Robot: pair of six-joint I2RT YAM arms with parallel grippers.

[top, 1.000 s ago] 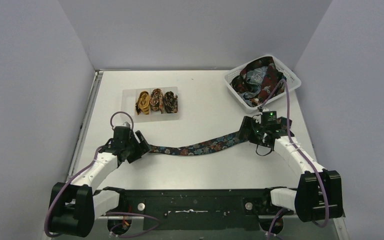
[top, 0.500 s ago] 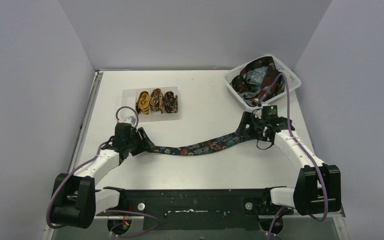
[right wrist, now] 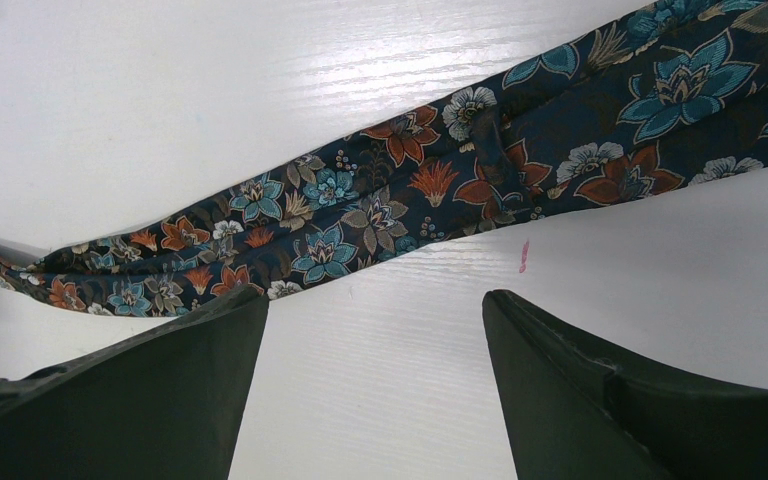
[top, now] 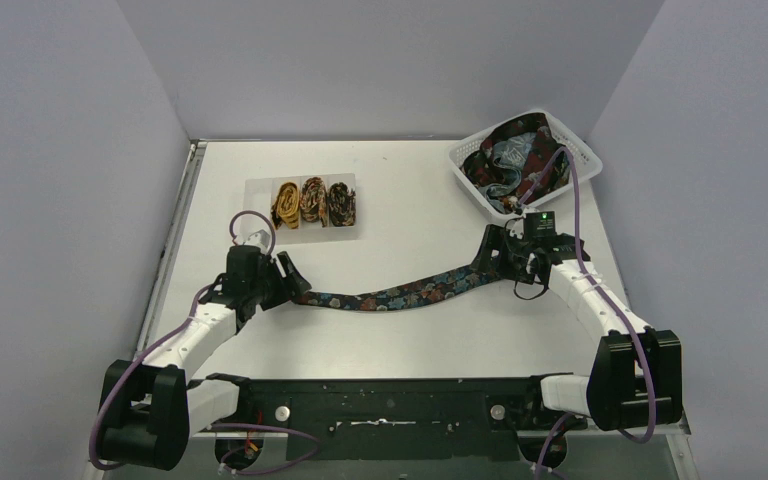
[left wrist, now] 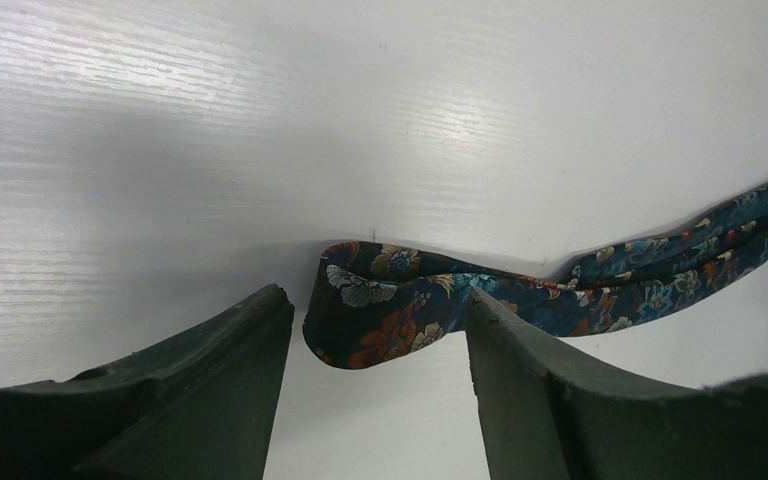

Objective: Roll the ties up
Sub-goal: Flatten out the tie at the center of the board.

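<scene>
The tie lies crosswise, folded tip between the left hand's spread fingers. The right hand, likewise spread, sits at its wide end.

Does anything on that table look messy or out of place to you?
Slightly. The floral tie lies wavy, not straight, and its end curls up off the table at the left gripper. Ties in the white basket sit in a tangled heap.

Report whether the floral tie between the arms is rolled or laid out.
Laid out, not rolled. The floral tie lies as one long strip on the table; only its narrow end curls up between the left fingers.
</scene>
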